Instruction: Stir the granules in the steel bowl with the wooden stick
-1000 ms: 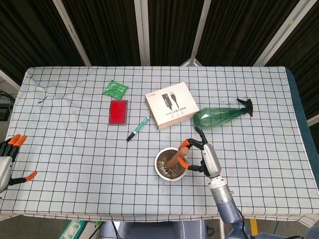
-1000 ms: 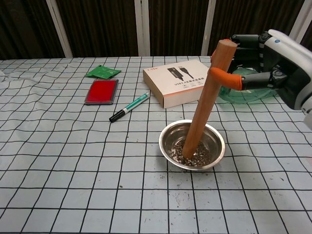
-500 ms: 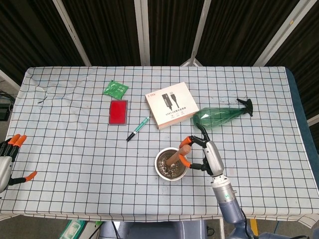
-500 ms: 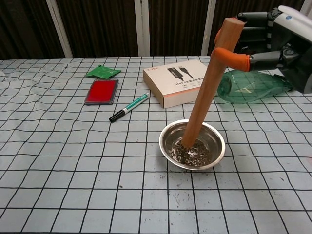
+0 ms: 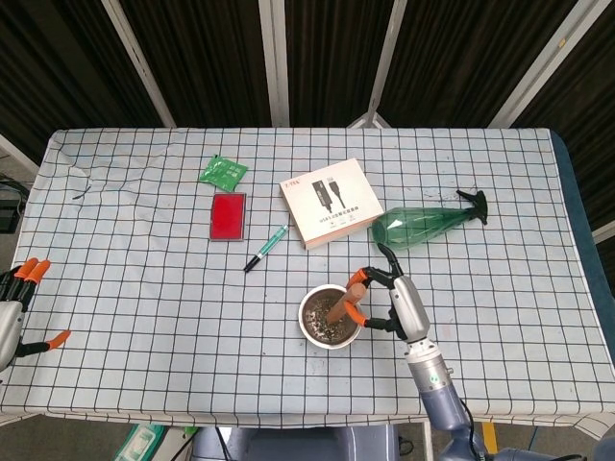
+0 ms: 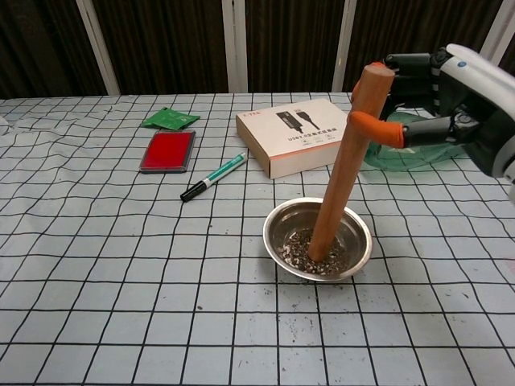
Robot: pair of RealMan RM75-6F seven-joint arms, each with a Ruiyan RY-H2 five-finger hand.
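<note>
Right hand [image 6: 451,100] pinches wooden stick [image 6: 344,169] near top; stick slants down-left from hand into steel bowl [image 6: 318,240], tip in granules [image 6: 299,248].

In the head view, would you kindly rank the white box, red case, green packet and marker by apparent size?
Largest to smallest:
1. white box
2. red case
3. green packet
4. marker, longer than the packet but far thinner, so that pair is unsure.
</note>
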